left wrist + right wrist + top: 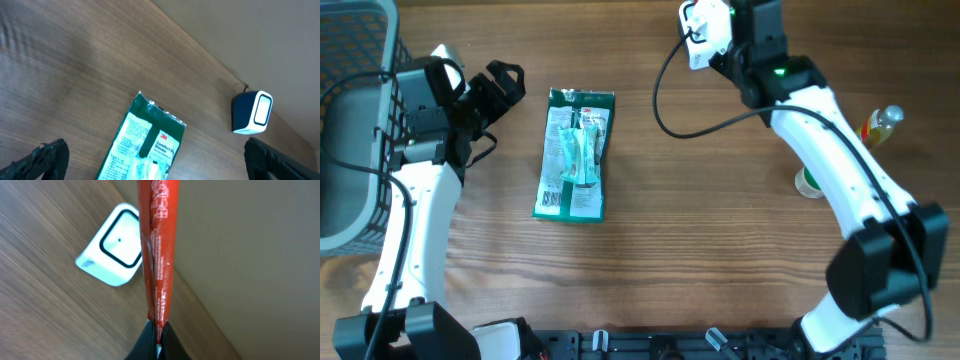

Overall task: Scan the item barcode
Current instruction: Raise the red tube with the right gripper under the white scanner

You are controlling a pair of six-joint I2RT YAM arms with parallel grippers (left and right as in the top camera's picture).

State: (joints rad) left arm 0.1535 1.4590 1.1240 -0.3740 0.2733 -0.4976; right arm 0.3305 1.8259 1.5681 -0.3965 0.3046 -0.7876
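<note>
Note that the work surface is a wood-grain table (720, 250) that runs to a plain beige wall (250, 255) at its far edge.

1. Locate the barcode scanner (112, 247). It stands on the table at the far edge, just in front of the wall, with its white face and dark-ringed window turned towards the right wrist camera.
2. Check the right gripper (156, 337). Its jaws are pinched tight on the lower end of a red packet (159, 255), which stands upright and edge-on just beside the scanner (whether the two touch cannot be told).
3. Check the left gripper (498, 90). Its fingers stand spread wide with nothing between them, above the table just left of the glove packet (575, 155).
4. Confirm that the green glove packet lies flat on the table, between the two arms.
5. Observe a grey mesh basket (360, 30) at the table's left edge and a small bottle (882, 124) at its right.
</note>
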